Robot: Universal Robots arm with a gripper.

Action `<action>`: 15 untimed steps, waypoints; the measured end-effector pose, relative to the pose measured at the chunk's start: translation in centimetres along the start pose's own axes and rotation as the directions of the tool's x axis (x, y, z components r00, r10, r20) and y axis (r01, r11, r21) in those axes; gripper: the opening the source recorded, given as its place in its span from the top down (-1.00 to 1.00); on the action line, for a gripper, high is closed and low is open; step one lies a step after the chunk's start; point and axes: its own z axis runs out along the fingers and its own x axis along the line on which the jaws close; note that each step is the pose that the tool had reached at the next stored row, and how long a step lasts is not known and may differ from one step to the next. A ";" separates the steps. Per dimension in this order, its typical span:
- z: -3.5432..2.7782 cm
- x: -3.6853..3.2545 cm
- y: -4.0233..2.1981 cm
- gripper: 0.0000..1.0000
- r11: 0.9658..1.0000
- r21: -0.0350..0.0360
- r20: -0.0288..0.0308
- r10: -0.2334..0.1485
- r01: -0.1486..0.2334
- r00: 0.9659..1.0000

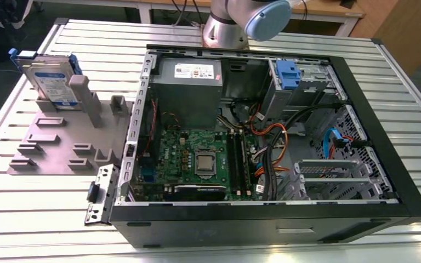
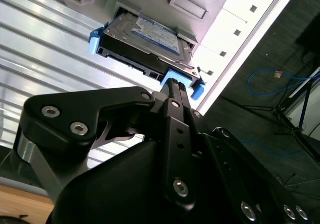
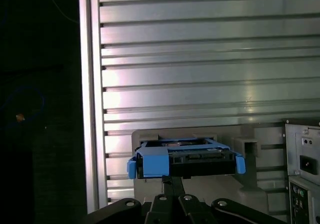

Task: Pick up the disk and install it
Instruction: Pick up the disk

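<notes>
Slatted metal table in a dim room

The table (image 1: 386, 98) has a top of silvery aluminium slats that catch the light in bright bands. Behind it in the exterior view stand a pale wooden bench (image 1: 320, 8) and, at the exterior view's right, a brown wooden panel (image 1: 408, 27). Past the table's edge in the second wrist view, the floor (image 2: 240, 124) is dark, with a loose blue cable (image 2: 265, 79) and thin black stand legs (image 2: 295, 114).

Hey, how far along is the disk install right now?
Nothing done yet: the disk stands in the grey holder, outside the case. The hand is shut and empty, pointed at the disk. Pickup and install are both left.
</notes>
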 end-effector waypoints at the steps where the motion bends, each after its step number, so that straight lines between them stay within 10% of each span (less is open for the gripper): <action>1: 0.01 0.00 0.00 0.79 1.000 0.000 0.000 -0.003 0.003 1.000; 15: 0.01 0.00 0.00 0.79 0.997 -0.001 -0.004 -0.083 0.083 0.997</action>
